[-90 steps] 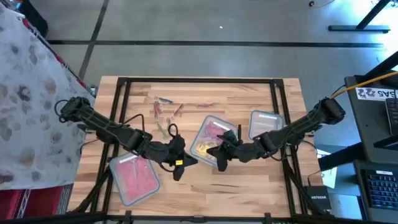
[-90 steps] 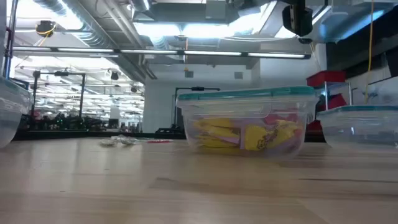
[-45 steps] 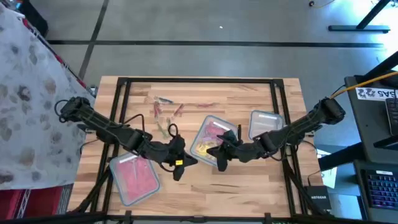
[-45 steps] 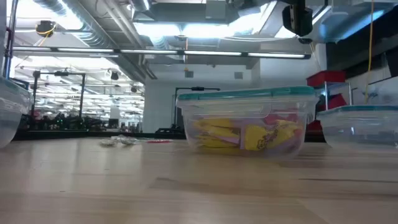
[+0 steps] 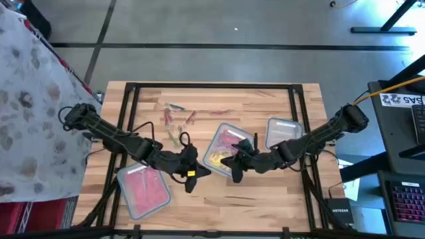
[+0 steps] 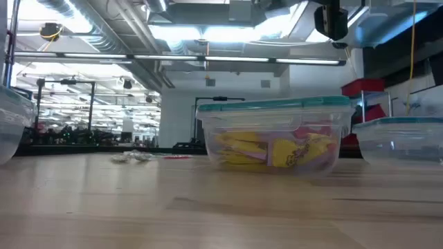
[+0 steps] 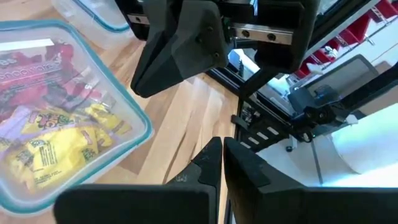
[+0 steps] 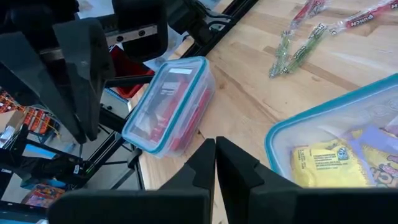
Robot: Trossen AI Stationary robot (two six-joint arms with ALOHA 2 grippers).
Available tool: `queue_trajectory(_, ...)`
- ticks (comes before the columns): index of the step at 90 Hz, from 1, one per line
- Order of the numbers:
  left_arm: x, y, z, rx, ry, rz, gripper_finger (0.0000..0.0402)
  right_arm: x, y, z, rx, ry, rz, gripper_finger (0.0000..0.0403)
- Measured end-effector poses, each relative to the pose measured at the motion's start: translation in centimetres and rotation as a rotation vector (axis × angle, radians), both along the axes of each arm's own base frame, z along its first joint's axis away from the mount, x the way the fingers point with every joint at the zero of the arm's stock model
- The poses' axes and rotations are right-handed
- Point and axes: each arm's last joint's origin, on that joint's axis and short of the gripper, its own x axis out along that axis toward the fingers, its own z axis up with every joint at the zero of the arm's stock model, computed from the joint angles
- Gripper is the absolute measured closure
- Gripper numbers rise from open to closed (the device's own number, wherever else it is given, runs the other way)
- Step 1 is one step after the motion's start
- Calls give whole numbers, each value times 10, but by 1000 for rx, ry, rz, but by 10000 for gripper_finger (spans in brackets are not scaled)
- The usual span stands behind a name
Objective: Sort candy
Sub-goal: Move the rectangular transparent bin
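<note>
Nothing has moved: both claws, left (image 5: pixel 190 174) and right (image 5: pixel 234 161), hang pressed together and empty beside the mixed tub (image 5: pixel 224 150). Between picks, I judge; next, one must reach the loose candy (image 5: pixel 178 118) on the counter (image 5: pixel 259 192).

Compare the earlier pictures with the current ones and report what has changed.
Nothing visibly changed. The left gripper and right gripper hang shut and empty on either side of the middle container's near end, and the loose candy lies where it was.
</note>
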Motion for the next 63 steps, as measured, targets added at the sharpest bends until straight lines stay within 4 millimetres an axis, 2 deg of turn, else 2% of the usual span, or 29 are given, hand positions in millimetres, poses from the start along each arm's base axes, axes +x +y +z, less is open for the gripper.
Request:
queue_trajectory(45, 0, 0, 0, 0, 0, 0, 402, 1, 0, 2, 16, -22, -3, 403)
queue_trajectory(63, 0, 0, 0, 0, 0, 0, 402, 1, -16, -10, 66, 105, -78, 403)
